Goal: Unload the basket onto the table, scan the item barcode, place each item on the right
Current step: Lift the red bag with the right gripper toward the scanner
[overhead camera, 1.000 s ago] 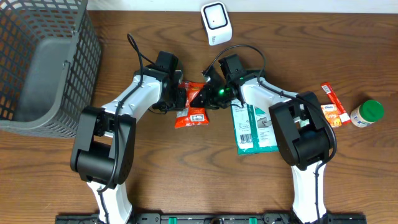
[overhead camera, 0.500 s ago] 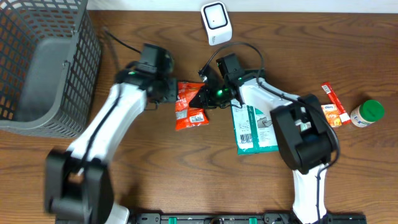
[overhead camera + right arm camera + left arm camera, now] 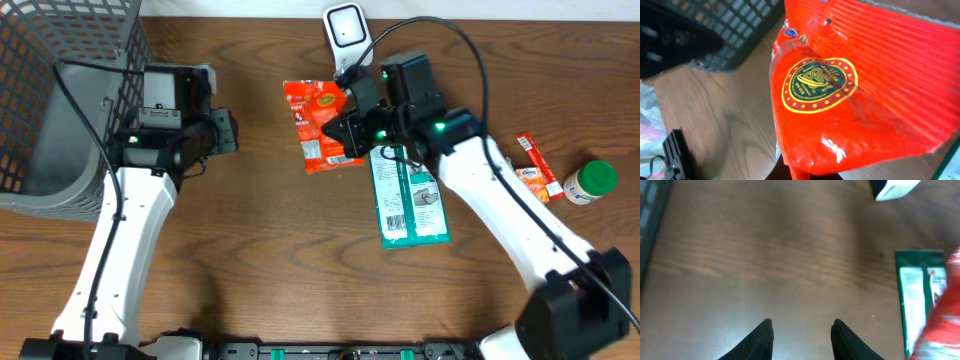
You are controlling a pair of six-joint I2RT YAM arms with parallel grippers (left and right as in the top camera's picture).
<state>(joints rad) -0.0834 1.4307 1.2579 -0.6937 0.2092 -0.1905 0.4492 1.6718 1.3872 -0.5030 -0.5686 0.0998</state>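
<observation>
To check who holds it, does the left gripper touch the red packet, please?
Apart. Overhead shows bare table between the left gripper and the red packet.

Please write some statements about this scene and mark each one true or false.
1. The right gripper is shut on the red packet. True.
2. The left gripper holds the green packet. False: it is open and empty; that packet lies on the table.
3. The white scanner stands close to the red packet. True.
4. The green-lidded jar is inside the basket. False: it stands on the table, far from the basket.
</observation>
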